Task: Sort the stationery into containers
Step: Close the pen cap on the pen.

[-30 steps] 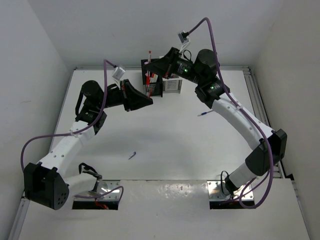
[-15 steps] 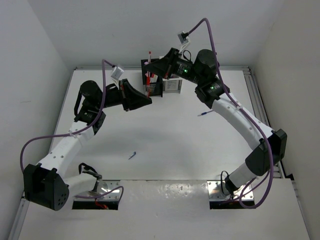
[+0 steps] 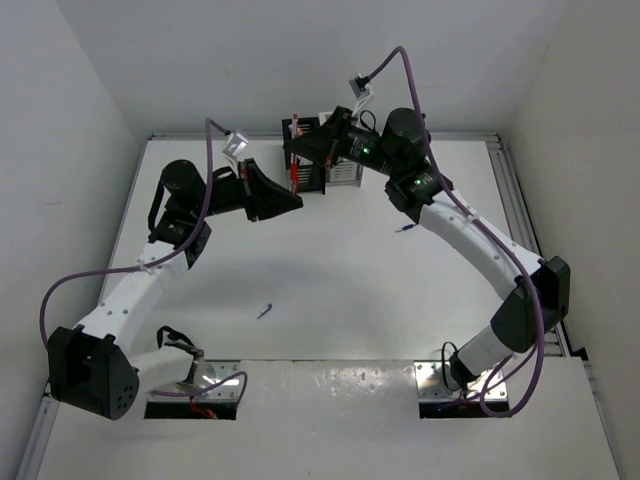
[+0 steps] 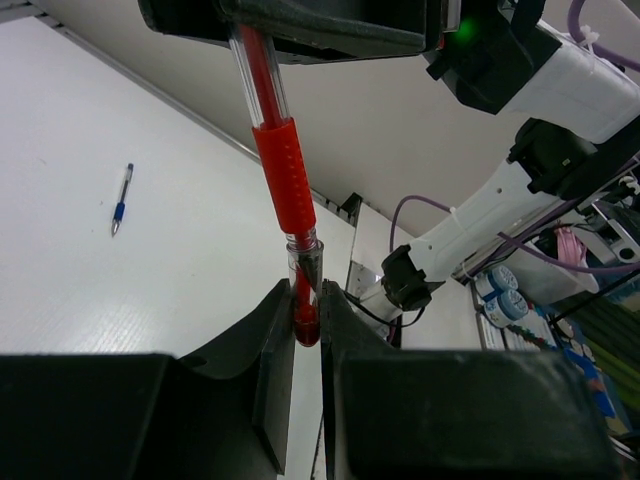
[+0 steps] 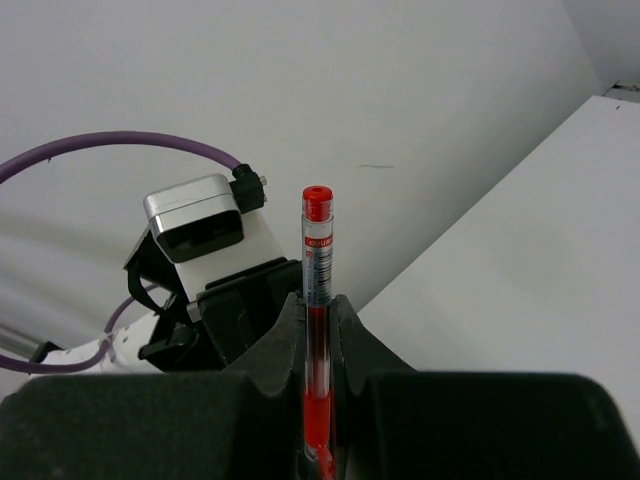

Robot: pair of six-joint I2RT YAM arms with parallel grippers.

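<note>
Stationery that we can make out comes to three pieces: a red pen (image 4: 283, 165) held in the air and two blue ones lying on the tabletop (image 3: 330, 270). From the left wrist we see it stand up out of the left hand (image 4: 304, 292), whose fingers are pressed together on its red lower end, past the ribbed red grip and into the right hand (image 5: 317, 300) at the top. The right wrist view shows what that one hides: the right hand pinching the clear barrel, the labelled upper part and red end plug standing free above its fingers, and the left arm's silver camera block (image 5: 195, 228) just behind. Only the top view gives us the containers, a black holder (image 3: 308, 180) and a white holder (image 3: 345, 172) side by side at the far edge; there the pen overlaps the black one's left side, and we cannot tell whether any of it is inside. One blue pen (image 3: 264, 311) lies near the arm bases, well apart from the holders; a second blue pen (image 3: 405, 229) lies beside the right arm.
</note>
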